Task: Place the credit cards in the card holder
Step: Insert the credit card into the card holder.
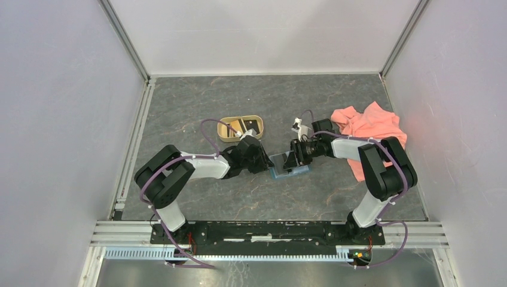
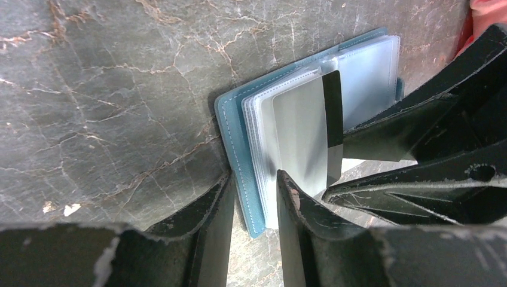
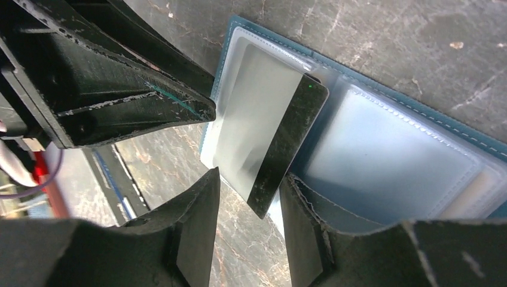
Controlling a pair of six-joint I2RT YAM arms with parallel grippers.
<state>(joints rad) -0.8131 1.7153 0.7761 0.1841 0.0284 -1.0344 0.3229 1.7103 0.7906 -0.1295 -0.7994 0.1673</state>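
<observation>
The teal card holder (image 1: 290,166) lies open on the grey table, its clear pockets facing up (image 2: 230,131) (image 3: 394,149). A silver credit card with a black stripe (image 2: 305,137) (image 3: 263,131) sits partly inside one pocket, its stripe end sticking out. My right gripper (image 3: 250,174) (image 1: 296,156) is open around that end, with a gap showing beside the card. My left gripper (image 2: 255,176) (image 1: 266,162) is open astride the holder's edge. One finger (image 2: 293,209) lies over the pockets, the other (image 2: 203,221) on the table beside the holder.
A tan oval tray (image 1: 222,133) behind the left gripper holds more cards (image 1: 236,127). A pink cloth (image 1: 370,127) lies crumpled at the right rear, close to the right arm. White walls close in the table on three sides.
</observation>
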